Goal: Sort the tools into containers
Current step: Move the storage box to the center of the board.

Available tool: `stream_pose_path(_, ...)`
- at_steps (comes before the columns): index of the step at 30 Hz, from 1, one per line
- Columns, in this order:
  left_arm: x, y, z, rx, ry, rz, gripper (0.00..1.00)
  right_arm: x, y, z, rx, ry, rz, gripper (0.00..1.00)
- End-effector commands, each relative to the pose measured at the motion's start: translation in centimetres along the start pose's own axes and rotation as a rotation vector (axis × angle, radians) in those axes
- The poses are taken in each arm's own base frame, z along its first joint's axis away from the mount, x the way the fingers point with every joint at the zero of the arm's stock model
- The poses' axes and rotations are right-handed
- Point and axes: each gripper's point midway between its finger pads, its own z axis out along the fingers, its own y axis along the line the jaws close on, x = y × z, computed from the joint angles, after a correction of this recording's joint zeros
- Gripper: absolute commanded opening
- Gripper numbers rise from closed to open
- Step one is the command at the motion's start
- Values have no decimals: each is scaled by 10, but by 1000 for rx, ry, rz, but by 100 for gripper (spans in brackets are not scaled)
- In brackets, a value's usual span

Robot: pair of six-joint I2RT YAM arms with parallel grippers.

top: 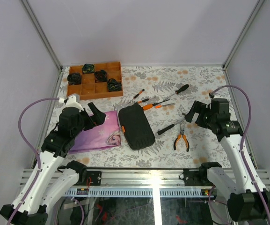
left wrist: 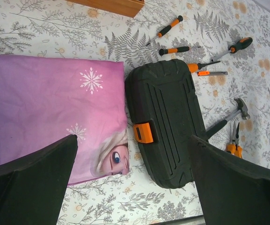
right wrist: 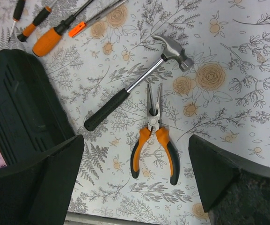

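Screwdrivers (top: 151, 106), a hammer (top: 172, 125) and pliers (top: 181, 141) lie loose on the counter (top: 205, 82), which has a cover with a flower pattern. None of them is in the black case (top: 135, 127). The case lies flat and closed in the middle of the counter. Its orange latch (left wrist: 143, 132) is on the side toward a purple cloth (top: 95, 133), which lies just beside the case on the left.

The screwdrivers lie near each other behind the case, some with orange handles and some with black. The hammer lies to the right of the case, with its black handle toward the case and its steel head away from it. The pliers have orange handles and lie slightly open just beside the hammer on the near side, with the tips pointing at the hammer shaft; I cannot tell if they touch it. A wooden tray (top: 95, 95) stands at the far left, with small dark things in some compartments.

The left arm (top: 69, 124) hangs over the purple cloth, its jaws spread wide with nothing between them. The right arm (top: 219, 117) hangs near the hammer head. Its jaws are spread wide too and hold nothing; in the right wrist view the pliers show on the counter between the two fingers (right wrist: 36, 183)
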Motion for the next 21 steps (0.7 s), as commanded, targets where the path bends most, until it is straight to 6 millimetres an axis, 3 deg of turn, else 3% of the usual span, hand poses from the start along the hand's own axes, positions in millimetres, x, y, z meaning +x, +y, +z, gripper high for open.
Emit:
stream_pose_path(1,-16,-17,0,72,-44,13,100,-21,5,2,12,8,-42,99)
stream_pose_path(8,-11,-12,5,33,-5,-2,100,-16,-25,6,210,24,87,99)
stream_pose_path(14,-9,-14,9,37,1,-47,100,-15,0,0,60,37,49,99)
stream_pose_path(18,-5,-14,11,28,20,-84,100,4,23,-1,-85,120,65,99)
stream_pose_path(21,-3,-12,13,20,19,-103,100,13,20,4,-82,130,94,99)
